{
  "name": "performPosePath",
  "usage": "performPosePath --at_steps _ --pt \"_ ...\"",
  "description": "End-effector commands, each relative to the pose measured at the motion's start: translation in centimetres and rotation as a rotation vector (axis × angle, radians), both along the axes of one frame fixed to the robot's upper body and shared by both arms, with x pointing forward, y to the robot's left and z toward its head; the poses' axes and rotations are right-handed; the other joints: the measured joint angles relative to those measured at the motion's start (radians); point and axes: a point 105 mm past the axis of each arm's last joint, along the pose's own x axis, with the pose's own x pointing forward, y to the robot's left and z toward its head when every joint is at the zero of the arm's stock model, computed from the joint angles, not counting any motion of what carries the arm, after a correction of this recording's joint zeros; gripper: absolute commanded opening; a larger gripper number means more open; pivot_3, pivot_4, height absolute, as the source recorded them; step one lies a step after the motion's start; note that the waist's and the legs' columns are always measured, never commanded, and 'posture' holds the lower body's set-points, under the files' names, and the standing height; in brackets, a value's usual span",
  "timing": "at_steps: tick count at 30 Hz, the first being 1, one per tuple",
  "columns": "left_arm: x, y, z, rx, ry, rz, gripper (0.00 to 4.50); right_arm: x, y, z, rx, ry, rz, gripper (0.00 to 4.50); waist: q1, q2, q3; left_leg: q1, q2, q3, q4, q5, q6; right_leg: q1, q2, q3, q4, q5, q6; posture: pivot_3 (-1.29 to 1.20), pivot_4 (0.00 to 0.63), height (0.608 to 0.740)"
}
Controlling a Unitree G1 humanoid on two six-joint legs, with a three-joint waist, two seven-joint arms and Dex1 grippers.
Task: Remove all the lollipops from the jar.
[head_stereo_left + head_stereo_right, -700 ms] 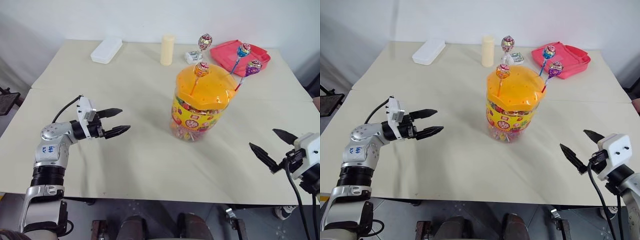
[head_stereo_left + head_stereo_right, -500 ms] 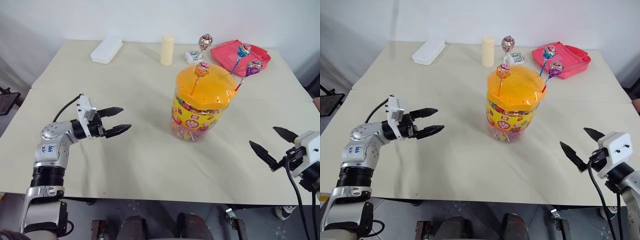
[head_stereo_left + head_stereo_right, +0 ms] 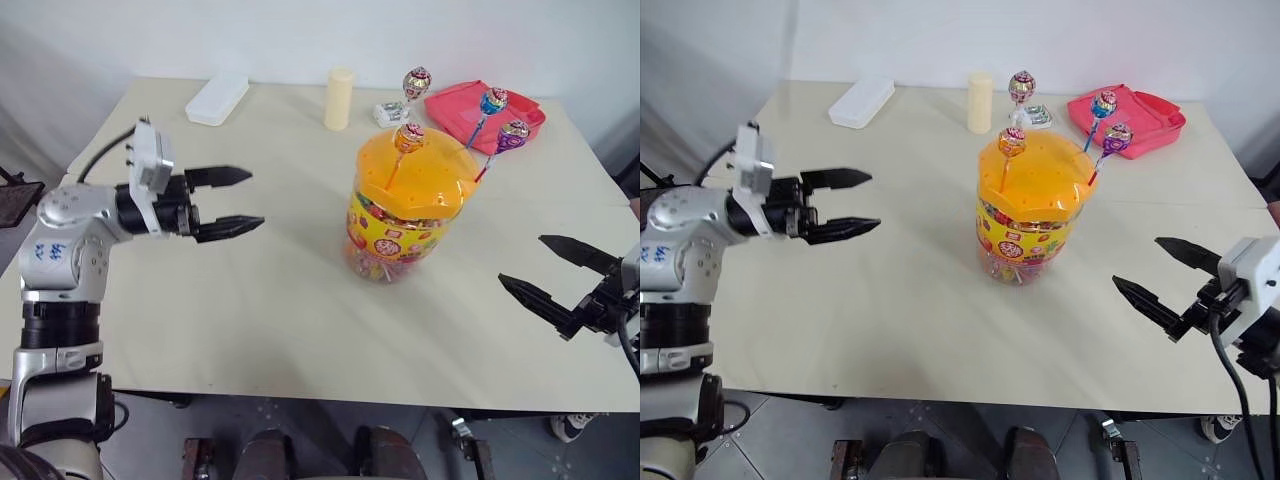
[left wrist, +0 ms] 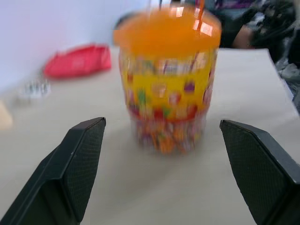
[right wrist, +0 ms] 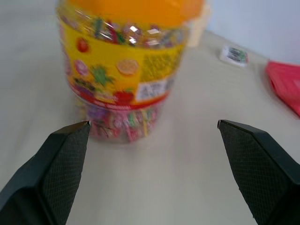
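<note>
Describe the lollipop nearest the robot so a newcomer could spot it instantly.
Find the large clear plastic jar with the domed orange lid in the middle of the cream table. Four lollipops stand on sticks in the lid's holes. The one meant is the orange-wrapped lollipop at the lid's front-left side: it sits lowest, while the other three rise higher behind it.

We see silver metal left arm (image 3: 62,250) with blue handwritten marks, ribbed black joint ring, black cable, white wrist block, black pointed textured fingers (image 3: 228,228), right gripper (image 3: 1160,279) alike
</note>
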Motion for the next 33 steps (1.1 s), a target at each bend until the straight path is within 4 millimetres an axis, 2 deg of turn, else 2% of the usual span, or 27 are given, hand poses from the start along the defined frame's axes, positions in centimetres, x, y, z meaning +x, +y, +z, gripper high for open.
performPosePath --at_steps 1,7,13,17,23,29,33 --pt "-0.9 -2.4 2.3 -0.037 -0.086 -0.152 4.12 -0.8 1.1 2.3 -0.014 -0.083 0.066 4.5 0.0 0.0 0.0 0.0 0.0 0.0 0.001 0.0 0.001 0.0 0.0 0.0 0.0 0.0 0.0 0.0 0.15 0.74" --pt "-2.4 -6.9 2.9 -0.028 -0.087 -0.452 4.12 -1.7 2.2 4.5 -0.019 -0.16 0.138 4.5 -0.002 0.0 0.0 -0.001 0.0 0.0 0.002 -0.001 0.001 0.0 0.0 0.0 0.0 0.001 0.002 0.0 0.15 0.74" --pt "-1.6 -10.5 2.8 -0.041 -0.062 -0.539 4.12 -1.9 2.9 6.3 -0.034 -0.233 0.135 4.5 -0.002 -0.001 0.0 -0.001 -0.001 0.0 0.002 -0.001 0.001 0.0 0.0 0.0 0.0 0.001 0.002 0.0 0.15 0.74" --pt "-0.7 -13.0 2.4 -0.046 -0.041 -0.563 4.12 -2.3 3.1 6.0 -0.03 -0.238 0.104 4.5 0.005 -0.001 0.001 -0.002 -0.001 0.0 0.003 -0.001 0.002 0.0 0.0 0.0 0.0 0.001 0.002 0.0 0.15 0.74" --pt "1.5 -15.0 2.4 -0.052 0.002 -0.483 4.12 -3.2 2.9 5.7 -0.033 -0.251 0.041 4.5 0.012 -0.002 0.001 -0.002 -0.001 0.001 0.003 -0.002 0.003 0.0 0.0 0.0 -0.001 0.001 0.003 0.0 0.15 0.74" --pt "1.4 -16.2 2.3 -0.019 0.013 -0.518 4.12 -3.6 2.9 5.7 -0.029 -0.265 -0.009 4.5 0.014 -0.002 0.001 -0.002 -0.001 0.001 0.003 -0.002 0.003 0.0 0.0 0.001 -0.001 0.001 0.003 0.0 0.15 0.74" --pt "1.3 -16.3 2.2 -0.005 -0.003 -0.531 2.87 -3.9 2.8 5.6 -0.027 -0.274 -0.027 4.5 0.018 -0.002 0.001 -0.002 -0.002 0.001 0.003 -0.002 0.003 0.0 -0.001 0.001 -0.001 0.002 0.003 0.0 0.15 0.74"
